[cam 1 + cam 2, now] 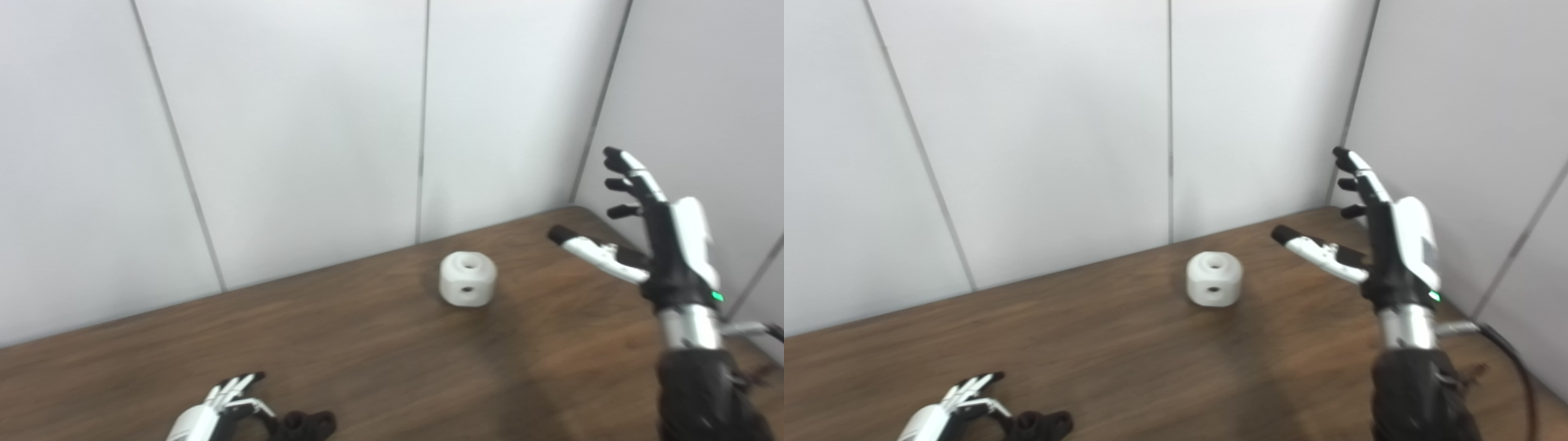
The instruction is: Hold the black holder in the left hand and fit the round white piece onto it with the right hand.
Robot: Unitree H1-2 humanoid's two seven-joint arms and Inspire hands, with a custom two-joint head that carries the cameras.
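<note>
In the left eye view, a round white piece (467, 280) is seen resting on the brown wooden table (380, 343), near the far edge where white wall panels (294, 135) rise behind it. A hole is shown in its top and another in its front face. The right hand (658, 239) is held raised above the table, to the right of the white piece and well apart from it, with its fingers (631, 168) spread upward and the thumb stretched toward the piece; nothing is held in it. At the bottom edge the left hand (211, 413) is seen low over the table, partly cut off by the frame. The black holder (306, 424) lies just beside its fingertips; whether it is being gripped or only touched cannot be told.

In the right eye view, the same scene is shown from a slightly shifted place. The white piece (1214, 279) is seen alone on the table (1127, 349), untouched. The right hand (1387, 236) is seen opened wide, fingers apart, with a black cable (1510, 358) trailing behind its wrist. The left hand (949, 410) is seen at the bottom edge with the black holder (1041, 424) against its fingertips, the grasp remaining unclear.
</note>
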